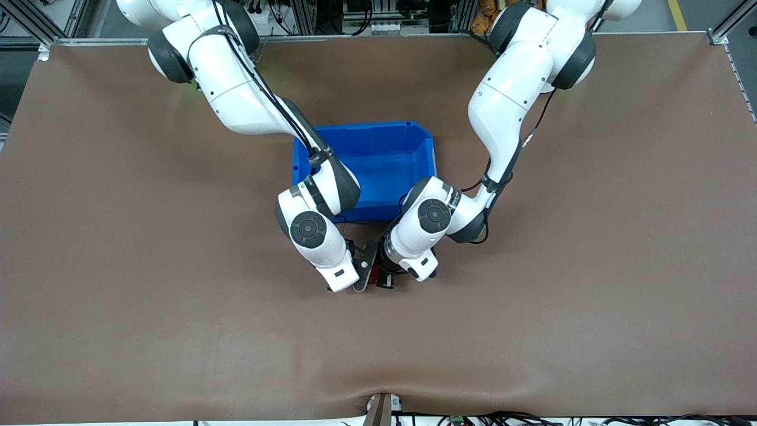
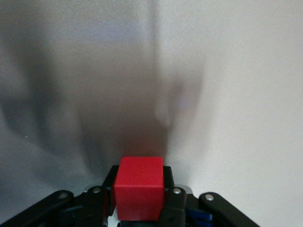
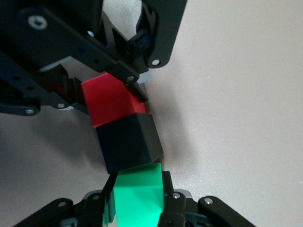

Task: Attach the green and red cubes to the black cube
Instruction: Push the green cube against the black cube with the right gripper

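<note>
In the right wrist view, the red cube (image 3: 106, 99), the black cube (image 3: 125, 142) and the green cube (image 3: 137, 194) form one row, with the black cube touching both others. My right gripper (image 3: 138, 201) is shut on the green cube. My left gripper (image 3: 105, 90) is shut on the red cube (image 2: 139, 194), which hides the black cube in the left wrist view. In the front view both hands meet over the table, the right gripper (image 1: 362, 275) and the left gripper (image 1: 387, 277) tip to tip, nearer the front camera than the bin.
A blue bin (image 1: 364, 131) stands on the brown table (image 1: 177, 307), just farther from the front camera than the two hands. Both forearms cross over its corners. Cables and a bracket (image 1: 381, 408) lie along the table's near edge.
</note>
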